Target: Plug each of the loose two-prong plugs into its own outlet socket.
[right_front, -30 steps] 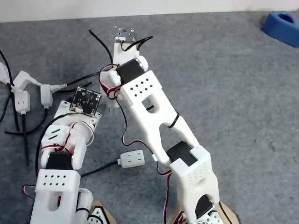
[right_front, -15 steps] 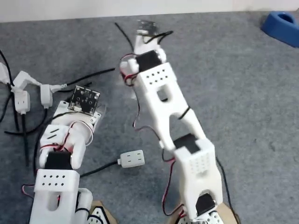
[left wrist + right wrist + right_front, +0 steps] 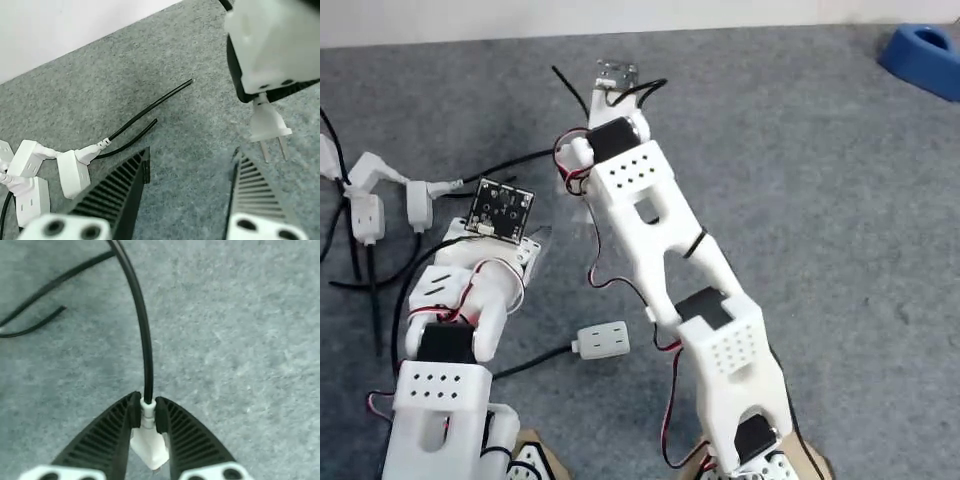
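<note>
High view first: the long white right arm (image 3: 650, 230) stretches far out across the grey carpeted table (image 3: 820, 200), and the shorter white left arm (image 3: 450, 320) sits folded beside it. A white outlet socket block (image 3: 602, 340) lies on the carpet between the two arms. A cluster of white plugs and sockets (image 3: 365, 195) sits near the table's left edge. A blue plastic object (image 3: 923, 52) is off in the far right corner.

Left wrist view: the left gripper (image 3: 191, 152) hangs over the carpet, its black ribbed fingers (image 3: 122, 192) spread wide with nothing between them. Just past one fingertip, a white two-prong plug (image 3: 266, 124) hangs under the right arm, prongs pointing down toward the carpet.

Right wrist view: the right gripper (image 3: 145, 407) is pinched narrow on the plug, clamping its neck right where the thin black cord (image 3: 141, 325) leaves it.
</note>
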`<state>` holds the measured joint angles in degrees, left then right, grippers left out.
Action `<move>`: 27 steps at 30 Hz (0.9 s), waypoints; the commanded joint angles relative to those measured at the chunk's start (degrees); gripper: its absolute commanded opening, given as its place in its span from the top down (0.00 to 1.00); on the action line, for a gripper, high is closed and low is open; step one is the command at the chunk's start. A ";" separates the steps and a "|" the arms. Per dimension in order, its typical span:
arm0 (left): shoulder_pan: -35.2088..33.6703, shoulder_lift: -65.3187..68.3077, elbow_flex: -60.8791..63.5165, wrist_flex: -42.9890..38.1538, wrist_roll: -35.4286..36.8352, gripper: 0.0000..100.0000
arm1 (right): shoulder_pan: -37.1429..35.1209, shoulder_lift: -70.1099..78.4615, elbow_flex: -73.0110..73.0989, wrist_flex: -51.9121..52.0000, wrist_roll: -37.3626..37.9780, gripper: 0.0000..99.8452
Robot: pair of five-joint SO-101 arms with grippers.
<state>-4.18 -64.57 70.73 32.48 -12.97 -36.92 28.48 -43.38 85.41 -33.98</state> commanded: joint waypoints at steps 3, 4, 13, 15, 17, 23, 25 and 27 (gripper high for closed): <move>1.80 -0.57 -2.33 0.18 2.29 0.74 | -2.68 -8.40 -3.38 3.65 -0.88 0.99; 1.98 -0.57 -2.33 0.18 2.29 0.74 | -3.38 -9.36 -3.38 4.09 -0.79 0.99; 2.24 -0.57 -0.84 -2.29 2.37 0.74 | -6.02 -14.55 -2.95 7.78 -0.88 0.99; 1.98 -0.57 -0.84 -2.29 2.29 0.74 | -6.11 -14.81 -3.30 9.27 -0.53 0.99; 1.98 -0.48 -0.84 -2.20 2.11 0.74 | -6.29 -14.81 -3.38 10.33 -0.44 0.99; 1.98 -0.57 -0.84 -2.02 0.44 0.68 | -6.02 -14.46 -3.30 10.24 1.14 0.99; 1.98 -1.01 -0.92 -2.02 0.26 0.68 | -6.02 -14.37 -3.12 9.80 1.14 0.99; 1.98 -1.10 -1.36 -1.93 0.09 0.68 | -5.85 -14.37 -2.86 9.01 1.49 0.99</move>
<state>-2.68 -64.57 70.73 31.43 -12.18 -41.67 17.32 -43.38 95.52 -33.63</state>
